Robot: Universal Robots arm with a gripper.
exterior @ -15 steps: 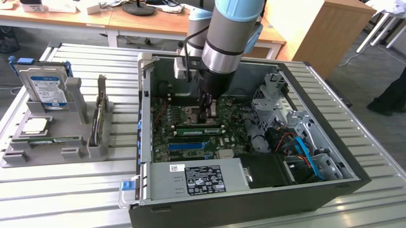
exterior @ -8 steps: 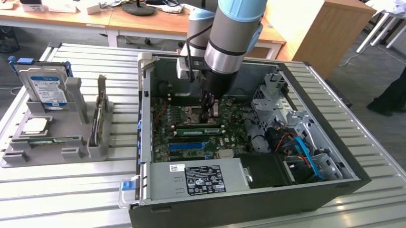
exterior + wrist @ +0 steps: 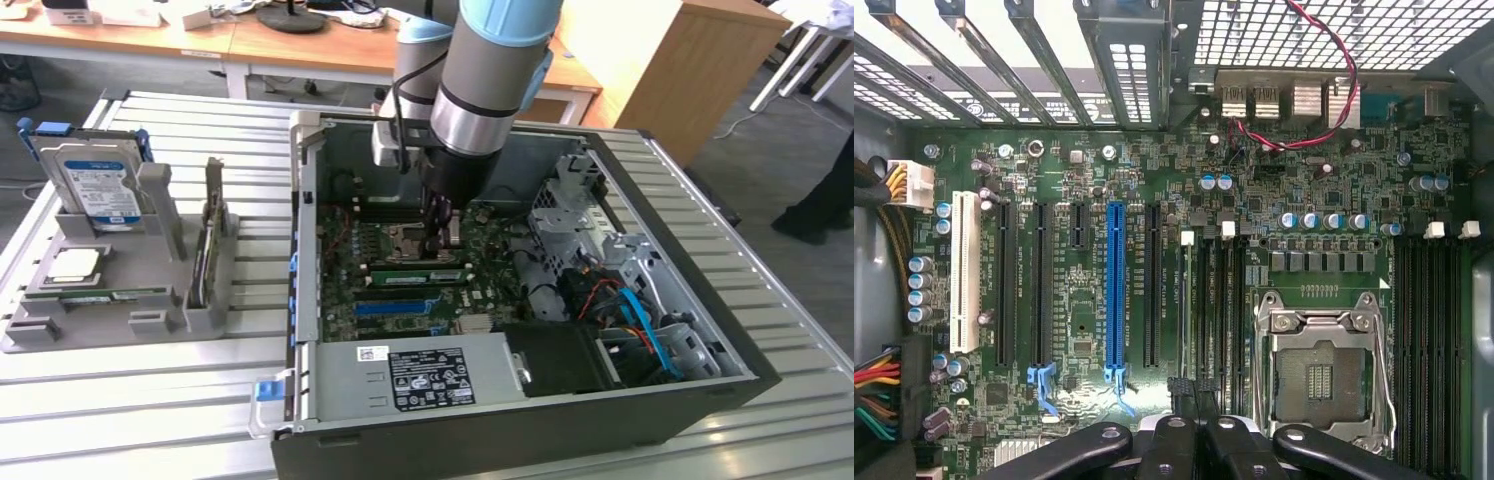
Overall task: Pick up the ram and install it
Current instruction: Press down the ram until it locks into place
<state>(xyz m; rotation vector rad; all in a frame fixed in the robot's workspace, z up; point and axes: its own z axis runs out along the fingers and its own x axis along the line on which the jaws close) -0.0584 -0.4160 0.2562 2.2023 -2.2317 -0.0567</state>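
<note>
A narrow green ram [image 3: 414, 274] stands on edge in a slot of the motherboard [image 3: 400, 300], beside the bare CPU socket [image 3: 400, 240], inside the open computer case [image 3: 534, 400]. My gripper [image 3: 441, 240] reaches down into the case just above that stick, fingers shut. I cannot tell whether they touch it. In the wrist view the shut gripper [image 3: 1194, 395] hangs over the near end of the black memory slots [image 3: 1216, 300], next to the CPU socket [image 3: 1319, 370]. Nothing shows between the pads.
A grey tray [image 3: 27, 335] at the exterior view's left holds a blue-labelled hard drive [image 3: 87, 185], a CPU chip [image 3: 74, 265], an upright dark card [image 3: 207, 250] and a thin green board [image 3: 100, 295] lying flat. The drive cage and blue cables [image 3: 627, 320] crowd the case's right.
</note>
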